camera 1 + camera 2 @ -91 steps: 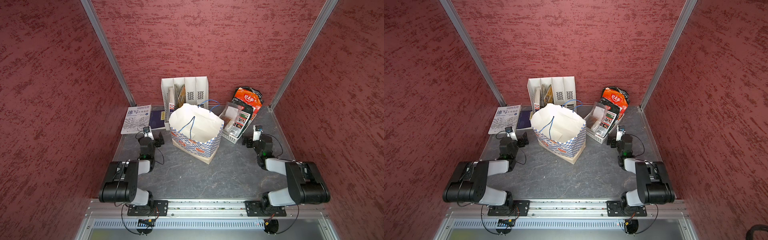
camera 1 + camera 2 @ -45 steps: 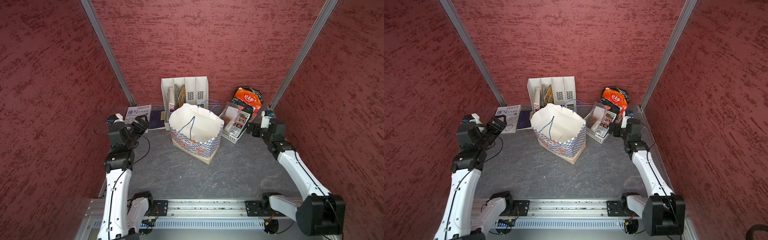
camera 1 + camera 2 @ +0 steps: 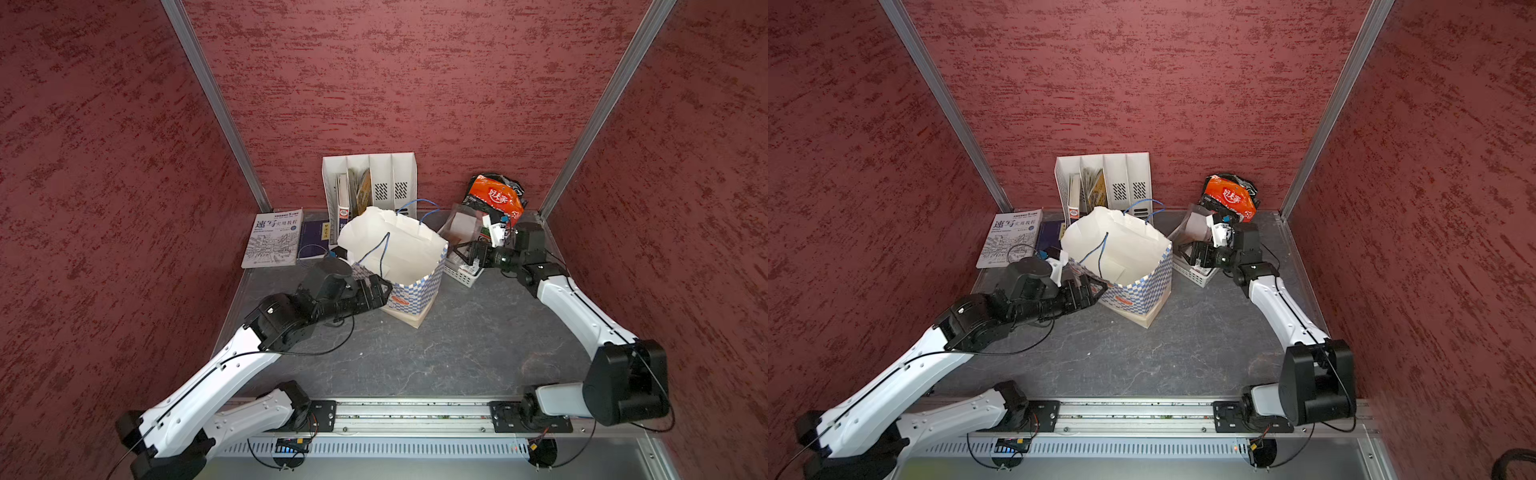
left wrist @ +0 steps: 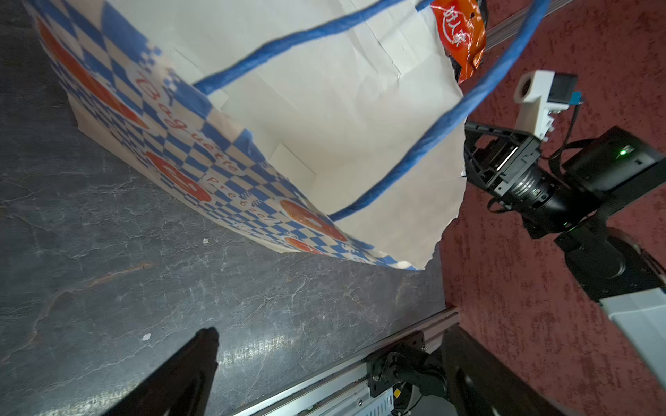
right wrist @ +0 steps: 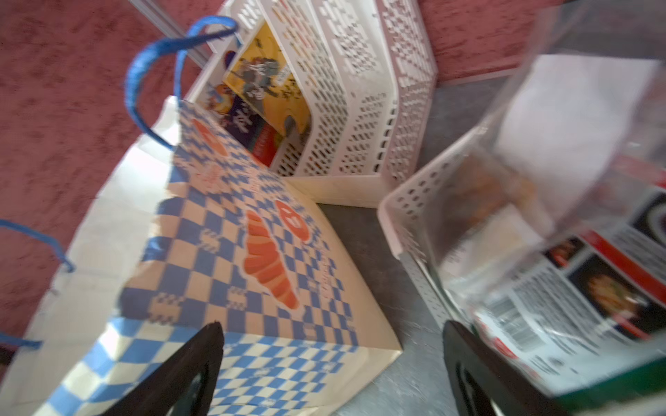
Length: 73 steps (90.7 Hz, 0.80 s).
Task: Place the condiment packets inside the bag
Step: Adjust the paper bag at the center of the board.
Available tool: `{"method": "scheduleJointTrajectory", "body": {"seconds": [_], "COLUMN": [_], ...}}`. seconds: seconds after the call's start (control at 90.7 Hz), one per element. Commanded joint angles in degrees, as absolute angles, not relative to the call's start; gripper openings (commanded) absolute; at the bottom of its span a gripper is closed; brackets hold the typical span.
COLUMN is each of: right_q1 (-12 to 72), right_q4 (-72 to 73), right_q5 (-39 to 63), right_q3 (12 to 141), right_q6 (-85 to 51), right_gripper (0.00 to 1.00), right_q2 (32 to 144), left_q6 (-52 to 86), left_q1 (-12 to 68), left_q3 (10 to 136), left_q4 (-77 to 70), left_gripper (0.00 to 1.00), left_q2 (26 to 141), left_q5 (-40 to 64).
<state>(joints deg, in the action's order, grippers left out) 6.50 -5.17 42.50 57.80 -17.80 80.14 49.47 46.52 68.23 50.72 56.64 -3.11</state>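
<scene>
Left pincer point(image 3: 384, 289) and right pincer point(image 3: 457, 253) have both swung in to the bag point(image 3: 399, 249) since half a second ago, when each hung out near a side wall.

Bag: upright on the bench point(image 3: 415, 353), mouth open, blue cords loose.

Left pincer: jaws apart and empty, tips at the bag's checked left face. Contact cannot be judged. Wrist view shows both fingers point(image 4: 201, 360) clear of the paper.

Right pincer point(image 5: 331, 378): jaws apart and empty, at the bag's right side, between the bag and the basket point(image 3: 461, 276).

Packets point(image 5: 576, 306): standing in the basket, just right of the bag. An orange packet point(image 3: 494, 199) leans on the wall behind them.

Rack point(image 3: 370, 183): directly behind the bag. Book point(image 3: 274, 239): flat, left of the bag.
</scene>
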Motion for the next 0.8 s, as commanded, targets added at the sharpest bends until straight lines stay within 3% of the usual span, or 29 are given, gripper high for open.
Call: {"method": "scheduleJointTrajectory", "body": {"seconds": [0.0, 0.22, 0.419, 0.573, 0.793], "right_q1": [6.81, 8.50, 12.46, 16.28, 19.56], "right_q4": [7.43, 18.04, 16.35, 9.10, -2.43], "right_q5": [54.94, 59.32, 63.90, 63.44, 59.87], "right_q3": [57.77, 54.85, 53.42, 52.56, 50.57], "right_q6": [-24.47, -30.70, -28.62, -25.18, -21.07], "right_gripper": [0.99, 0.99, 0.98, 0.99, 0.99], "right_q2": [82.22, 85.45, 84.35, 80.29, 72.98], "left_q6": [50.82, 51.68, 53.06, 53.77, 54.02], "left_q1": [50.26, 51.36, 44.52, 42.06, 41.72], "left_q3": [71.34, 75.38, 69.07, 67.88, 67.74], "left_q4": [53.58, 54.26, 45.29, 46.75, 54.21], "left_gripper": [1.00, 1.00, 1.00, 1.00, 1.00], "left_q2": [60.18, 64.31, 59.63, 60.77, 58.04], "left_q5": [-14.53, -28.04, -22.43, -19.35, -24.78]}}
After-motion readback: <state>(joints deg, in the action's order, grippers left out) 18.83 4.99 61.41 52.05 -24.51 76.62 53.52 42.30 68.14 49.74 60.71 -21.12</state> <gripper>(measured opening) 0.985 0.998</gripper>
